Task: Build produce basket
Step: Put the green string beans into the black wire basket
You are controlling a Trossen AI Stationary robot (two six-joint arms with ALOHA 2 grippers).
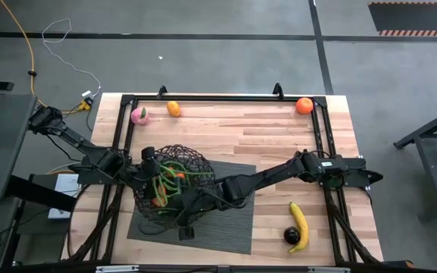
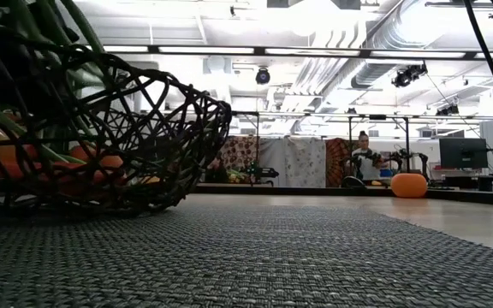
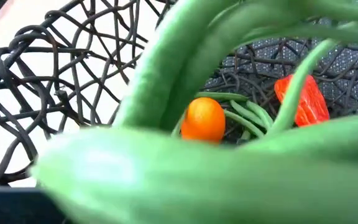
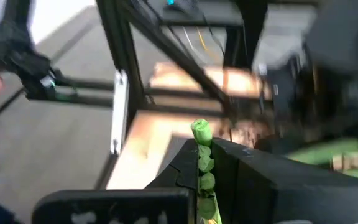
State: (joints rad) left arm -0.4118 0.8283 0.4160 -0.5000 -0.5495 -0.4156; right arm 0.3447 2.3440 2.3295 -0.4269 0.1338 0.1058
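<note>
Left arm enters from the tabletop's left edge, folded at the elbow, wrist reaching toward the centre. Left gripper hangs over the left-centre of the tabletop; finger spread not readable from above.

Right arm stretches from the right edge across the middle, forearm angled toward the near-left. Right gripper is raised near the front, fingers pinched together on a green bean.

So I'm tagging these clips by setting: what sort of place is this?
Probably a robotics lab or workshop in an industrial hall. The low view shows exposed ceiling ducts, strip lighting, and a person at further workstations with a monitor. From above, the wooden table stands on bare concrete floor with loose cables.
</note>
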